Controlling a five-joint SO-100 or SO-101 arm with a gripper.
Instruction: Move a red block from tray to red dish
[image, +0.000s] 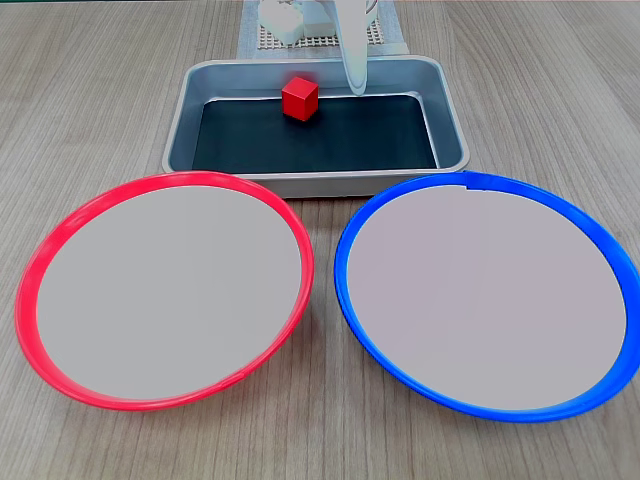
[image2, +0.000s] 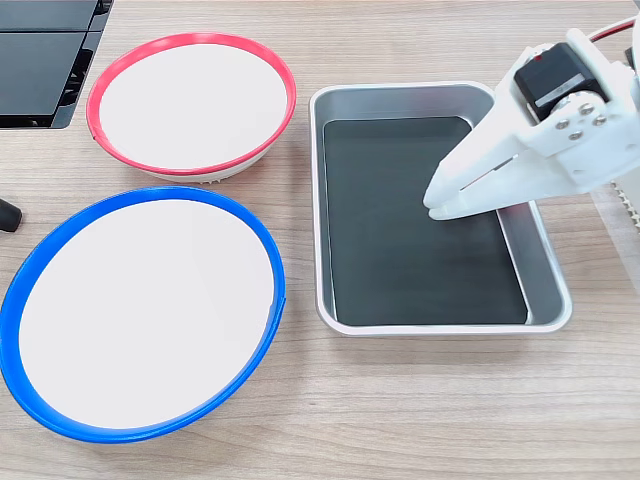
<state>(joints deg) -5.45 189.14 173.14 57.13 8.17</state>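
The red block (image: 300, 98) sits on the dark base at the far side of the grey tray (image: 310, 185). My white gripper (image: 357, 88) reaches down over the tray's far edge, just right of the block and apart from it. In a fixed view from above, the gripper (image2: 437, 205) hangs over the tray (image2: 440, 325) with its fingers pressed together and nothing between them, and its body hides the block. The red dish (image: 24, 300) lies in front of the tray on the left, with nothing in it. From above the red dish (image2: 190, 40) lies left of the tray.
A blue-rimmed dish (image: 345, 270) lies beside the red one, and from above the blue dish (image2: 272, 250) lies close to the tray. A black panel (image2: 40, 60) fills one corner. A small dark object (image2: 8, 215) pokes in at the left edge. The arm's base (image: 300, 30) stands behind the tray.
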